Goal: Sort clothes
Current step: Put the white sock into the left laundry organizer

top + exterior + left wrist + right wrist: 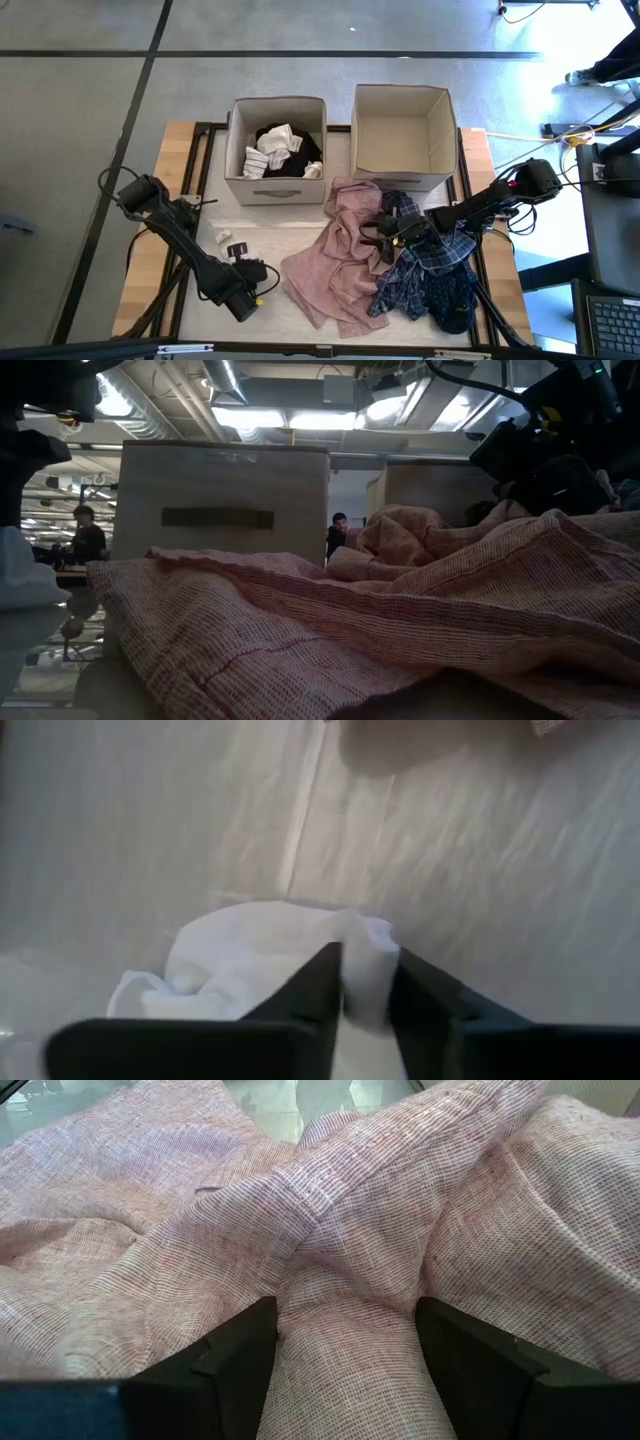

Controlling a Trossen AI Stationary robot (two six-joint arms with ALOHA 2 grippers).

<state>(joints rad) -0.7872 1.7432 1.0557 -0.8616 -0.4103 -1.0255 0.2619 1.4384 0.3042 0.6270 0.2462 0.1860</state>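
A small white sock (250, 950) lies on the table's left half, and my left gripper (238, 252) is shut on it, coming down at a slant. A pale pink garment (335, 265) lies crumpled in the middle. Beside it on the right lie a blue plaid garment (420, 262) and a dark navy patterned one (452, 302). My right gripper (383, 238) rests open on the pink garment's right side, with a ridge of cloth (345, 1280) between its fingers. Black cloth and striped white socks (275, 150) lie in the left beige box (232, 150). My left gripper pinches a bunched-up bit of the white sock (365, 945) between its two fingers, coming steeply from above. The rest of the sock lies on the table beyond the fingers. My right gripper stands astride a raised fold of the pink garment (350, 1360), which lies against the inner sides of both open fingers. The garment lies slack on the table.
A second beige box (440, 140) stands at the far right with nothing showing inside. Both boxes stand along the table's far edge. Bare table shows between the left box and the sock. People are in the room behind the table.
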